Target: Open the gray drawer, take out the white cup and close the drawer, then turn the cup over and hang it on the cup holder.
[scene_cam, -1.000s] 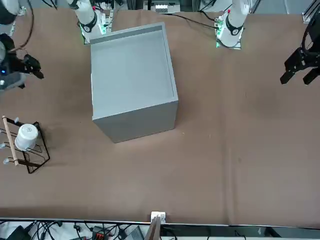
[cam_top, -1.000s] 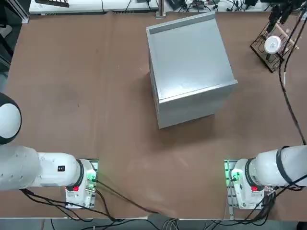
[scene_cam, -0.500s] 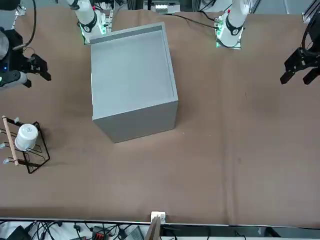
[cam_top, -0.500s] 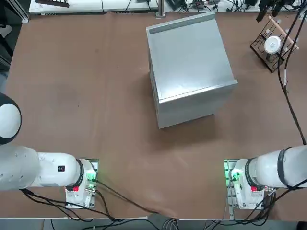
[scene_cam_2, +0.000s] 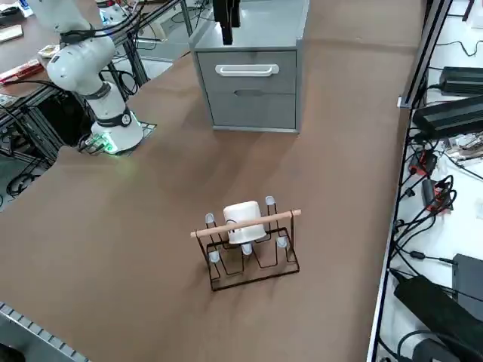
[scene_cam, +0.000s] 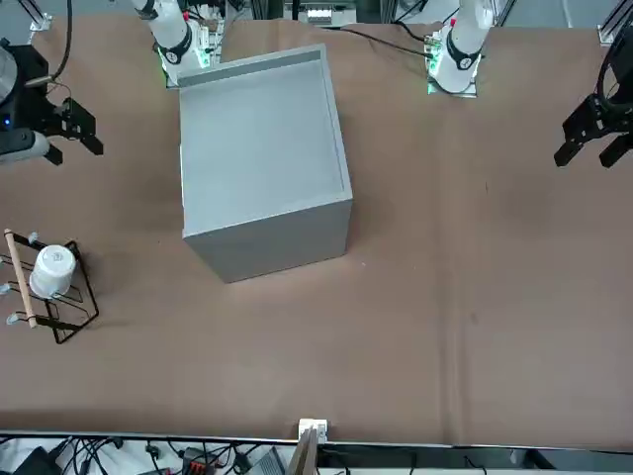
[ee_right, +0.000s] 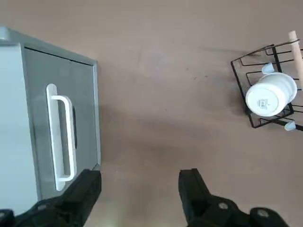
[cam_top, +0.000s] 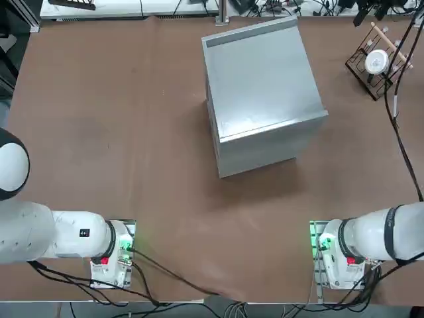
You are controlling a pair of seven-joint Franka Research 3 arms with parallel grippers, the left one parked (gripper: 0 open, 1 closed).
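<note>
The gray drawer [ee_right: 61,127] is shut, its white handle [scene_cam_2: 247,70] flush on the front of the gray cabinet [cam_top: 265,86]. Upside down, the white cup [scene_cam_2: 243,221] hangs on a peg of the dark wire cup holder [scene_cam_2: 253,264], also visible in the wrist view as cup [ee_right: 270,94] and cup holder [ee_right: 241,85]. My right gripper [ee_right: 139,189] hovers open and empty above the table between cabinet and holder, its fingers [ee_right: 85,189] touching nothing. It shows at the far right corner in the top view [cam_top: 372,12] and beside the cabinet in the front view [scene_cam: 87,131].
The cabinet front has a second, lower drawer [scene_cam_2: 253,109]. Black power units and cables [scene_cam_2: 445,113] lie beyond the table's right edge. The parked left arm's gripper [scene_cam: 593,134] hangs over the other side of the brown table [scene_cam: 445,297].
My right gripper has drawn away from the cup holder toward the cabinet and risen a little, still open. The cup stays on its peg.
</note>
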